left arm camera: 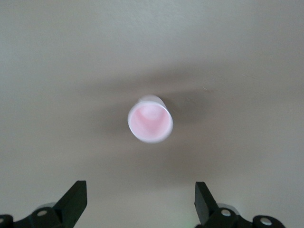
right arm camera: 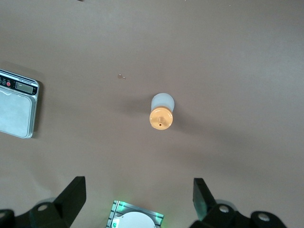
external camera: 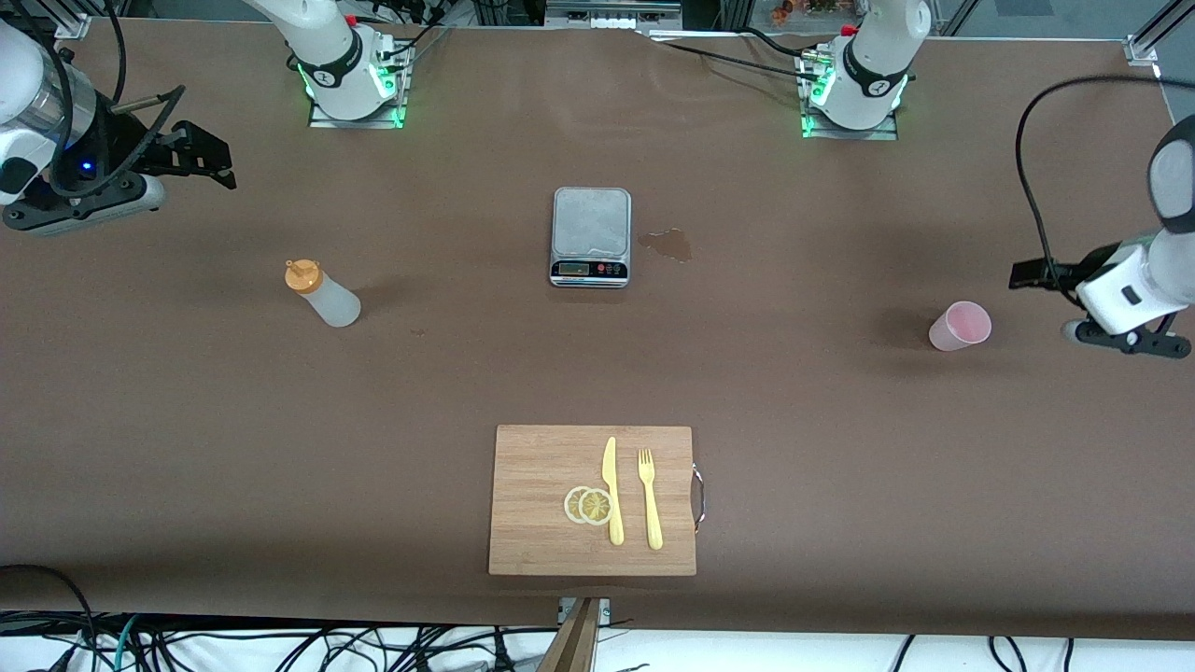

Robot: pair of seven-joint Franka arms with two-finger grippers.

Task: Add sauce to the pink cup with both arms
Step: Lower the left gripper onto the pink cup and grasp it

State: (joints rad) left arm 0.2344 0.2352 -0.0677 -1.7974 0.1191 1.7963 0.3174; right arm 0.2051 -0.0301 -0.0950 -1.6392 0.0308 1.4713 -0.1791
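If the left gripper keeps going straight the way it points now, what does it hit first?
Most likely the pink cup: it sits upright, centred ahead of the open left gripper in the left wrist view, nothing between them. Depth is unclear, so the gripper could reach bare table just short of it.

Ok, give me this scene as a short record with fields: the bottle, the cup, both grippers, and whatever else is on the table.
sauce bottle: upright, toward the right arm's end
pink cup: upright, looks empty, toward the left arm's end
left gripper: open, above the cup, holding nothing
right gripper: open, above the bottle, holding nothing
kitchen scale: mid-table
cutting board: nearest the front camera; carries lemon slices, knife, fork
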